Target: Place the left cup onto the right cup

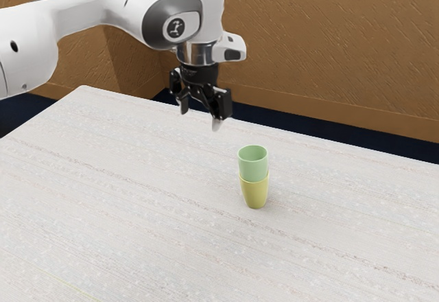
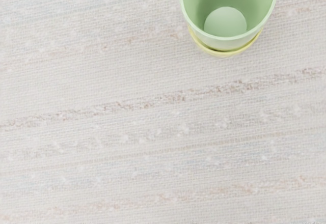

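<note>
"Two cups, is it, out on the pale table (image 1: 103, 233)?"
"Yes, stacked. The yellow cup (image 1: 255, 193) stands upright on the tabletop. The green cup (image 1: 252, 159) sits nested inside it, upright as well, with its rim and upper wall showing above the yellow cup's rim."
"And from the hand's camera?"
"You look down into the green cup (image 2: 204, 0), right to its round floor. A thin crescent of the yellow cup (image 2: 220, 52) peeks out beneath it."
"Where's the gripper?"
"The black gripper (image 1: 200, 115) hangs in the air above the yellow cup, farther back and toward the exterior view's left of it, well apart from both cups. Its fingers are spread, with nothing between them. The white arm (image 1: 103, 7) carrying it reaches in from the exterior view's left."
"And past that?"
"Behind the yellow cup the table's far edge meets a dark blue floor strip (image 1: 343, 132), then a brown wall (image 1: 329, 34)."
</note>
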